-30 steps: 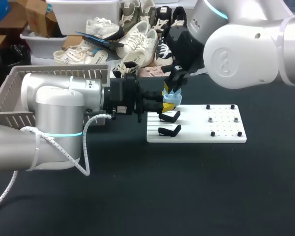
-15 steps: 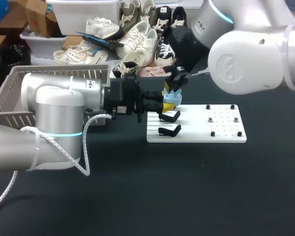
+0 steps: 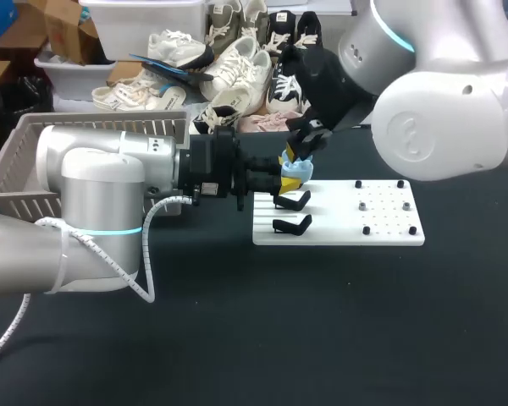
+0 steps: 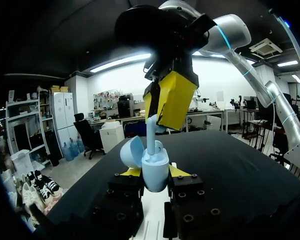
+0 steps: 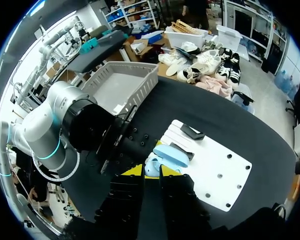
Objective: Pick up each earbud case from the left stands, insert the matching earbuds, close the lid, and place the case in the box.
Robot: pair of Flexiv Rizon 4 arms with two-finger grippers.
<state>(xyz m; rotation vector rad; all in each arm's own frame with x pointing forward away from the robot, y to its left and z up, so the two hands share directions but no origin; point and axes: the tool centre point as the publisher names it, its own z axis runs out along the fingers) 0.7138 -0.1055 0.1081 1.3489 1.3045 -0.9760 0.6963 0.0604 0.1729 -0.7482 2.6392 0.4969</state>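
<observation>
while the left gripper [image 4: 155, 176] clasps the open light-blue earbud case [image 4: 155, 167] just above the white stand board [image 3: 339, 224], the right gripper [image 4: 171, 107] pinches an earbud [image 4: 152, 135] upright at its socket; pressing straight down, releasing only once seated, seems best.

The earbud case [image 4: 155, 167] and the earbud [image 4: 151, 137] are smooth plastic with a soft sheen. The board [image 3: 389, 224] looks like matt white plastic, the counter [image 3: 322, 321] is matt black, and my left arm [image 3: 93, 186] has a glossy, smooth shell.
</observation>
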